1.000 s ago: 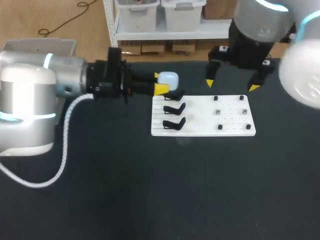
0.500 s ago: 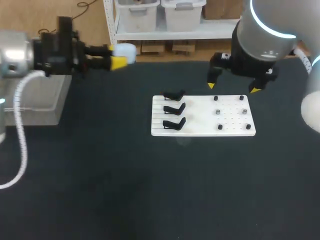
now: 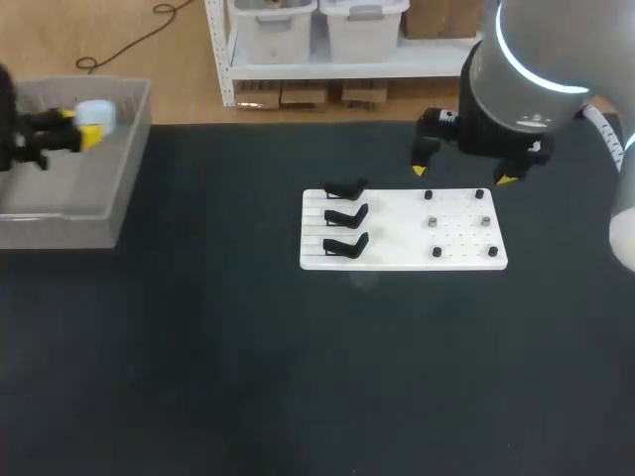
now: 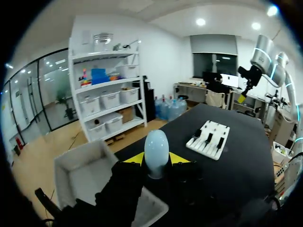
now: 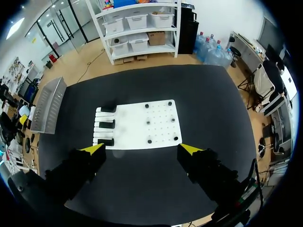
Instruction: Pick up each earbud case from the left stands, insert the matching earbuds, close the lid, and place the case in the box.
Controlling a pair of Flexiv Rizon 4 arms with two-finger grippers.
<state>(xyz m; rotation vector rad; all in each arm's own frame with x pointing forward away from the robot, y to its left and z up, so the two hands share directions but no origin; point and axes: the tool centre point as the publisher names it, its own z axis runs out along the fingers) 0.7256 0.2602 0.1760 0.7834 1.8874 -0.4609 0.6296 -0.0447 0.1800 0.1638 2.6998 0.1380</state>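
Note:
My left gripper (image 3: pixel 71 131) is at the far left, shut on a pale blue, egg-shaped earbud case (image 3: pixel 97 114) whose lid is closed. It holds the case above the grey box (image 3: pixel 109 203). In the left wrist view the case (image 4: pixel 156 150) stands upright between the yellow tips of that gripper (image 4: pixel 156 161), with the box (image 4: pixel 87 172) below. On the white board (image 3: pixel 397 260), the three black stands (image 3: pixel 344 213) are bare. My right gripper (image 3: pixel 463 175) hangs open over the board's far edge, with nothing between its fingers. In its own view the right gripper (image 5: pixel 142 149) looks down at a slant on the board (image 5: pixel 158 120).
Several small dark pegs (image 3: pixel 435 222) dot the right half of the board. The box sits at the table's far left edge (image 5: pixel 47 101). Black tabletop (image 3: pixel 298 377) stretches in front of the board and between the board and the box.
My left arm has swung left with the case, from the board's back-left stand to above the box. The right gripper has barely shifted and has stayed open.

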